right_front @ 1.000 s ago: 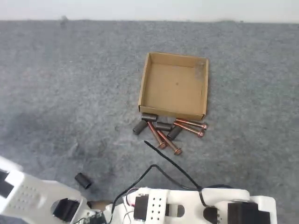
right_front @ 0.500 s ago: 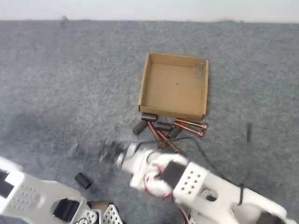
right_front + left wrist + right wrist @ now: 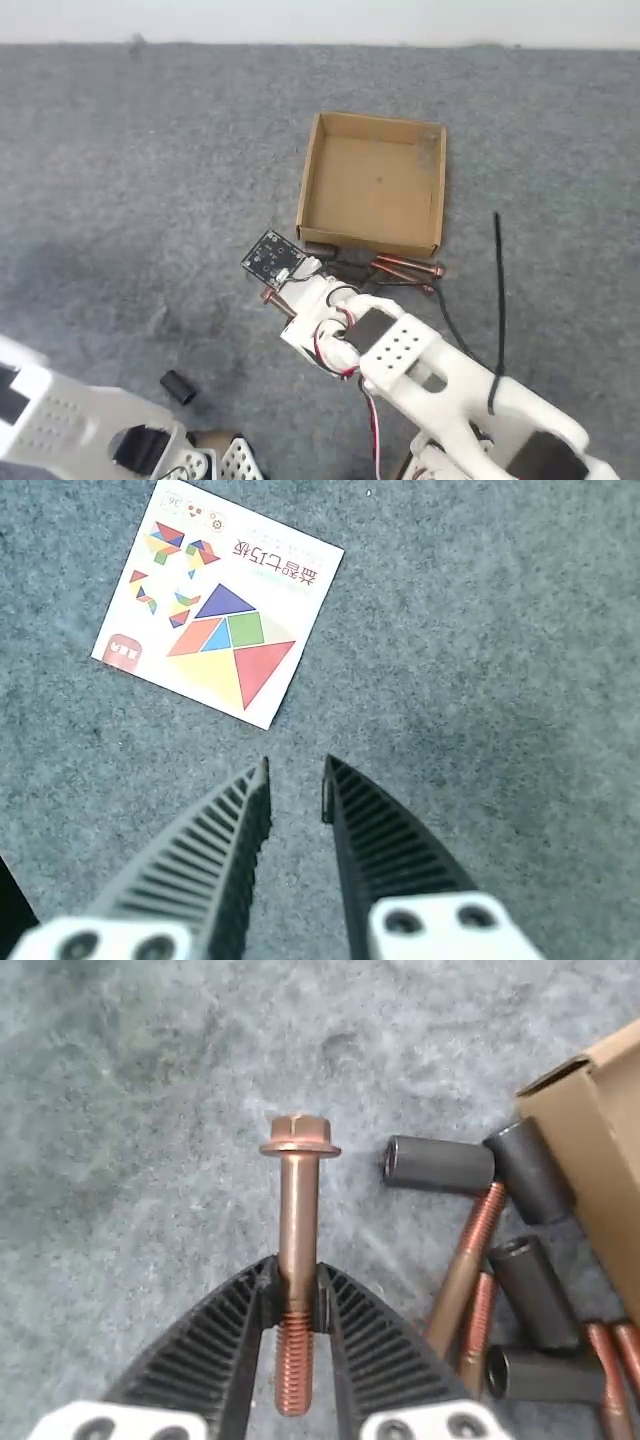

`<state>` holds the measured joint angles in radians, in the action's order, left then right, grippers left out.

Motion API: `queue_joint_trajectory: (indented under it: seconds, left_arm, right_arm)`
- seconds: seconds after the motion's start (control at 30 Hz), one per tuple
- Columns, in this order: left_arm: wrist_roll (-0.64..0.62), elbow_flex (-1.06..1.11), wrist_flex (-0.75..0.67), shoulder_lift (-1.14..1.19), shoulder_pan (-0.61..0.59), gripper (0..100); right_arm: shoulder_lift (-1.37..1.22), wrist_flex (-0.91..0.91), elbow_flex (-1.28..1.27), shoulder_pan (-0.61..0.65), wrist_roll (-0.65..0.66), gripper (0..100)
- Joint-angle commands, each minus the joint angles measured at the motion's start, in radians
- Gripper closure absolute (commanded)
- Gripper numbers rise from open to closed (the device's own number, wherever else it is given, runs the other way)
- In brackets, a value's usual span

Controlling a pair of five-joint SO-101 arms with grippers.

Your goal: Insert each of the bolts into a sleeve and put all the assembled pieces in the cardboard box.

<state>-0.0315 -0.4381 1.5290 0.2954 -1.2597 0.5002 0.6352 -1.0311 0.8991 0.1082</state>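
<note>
Grey felt covers the tabletop [image 3: 150, 180]. The right end effector [image 3: 297, 1278] is clamped on the threaded shank of one copper bolt [image 3: 299, 1190], just beside the sleeves [image 3: 438, 1165] and remaining bolts [image 3: 405, 266] lying against the cardboard box [image 3: 372, 190]. The left end effector [image 3: 296, 775] stands slightly parted, holding nothing, near a printed card [image 3: 218, 620].

High view down over table [image 3: 130, 180], wrist views close above it, right wrist and high share bolts [image 3: 405, 264].
</note>
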Motion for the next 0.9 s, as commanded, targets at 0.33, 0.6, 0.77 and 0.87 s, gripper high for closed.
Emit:
queue_joint_trajectory:
  seconds: [0.33, 0.6, 0.77, 0.87]
  left_arm:
    - [0.000, -0.048, -0.025, -0.021, -0.002, 91]
    - [-0.002, -0.105, -0.066, -0.020, -0.003, 91]
    - [-0.002, -0.191, -0.058, -0.020, -0.012, 91]
    - [-0.002, -0.216, -0.052, -0.017, -0.026, 91]
  right_arm:
    - [-0.016, -0.058, 0.032, -0.008, -0.012, 87.5]
    - [-0.048, -0.024, 0.181, 0.300, -0.083, 87.6]
    - [-0.174, -0.064, 0.293, 0.417, -0.184, 87.2]
    - [-0.259, -0.064, 0.334, 0.473, -0.224, 87.6]
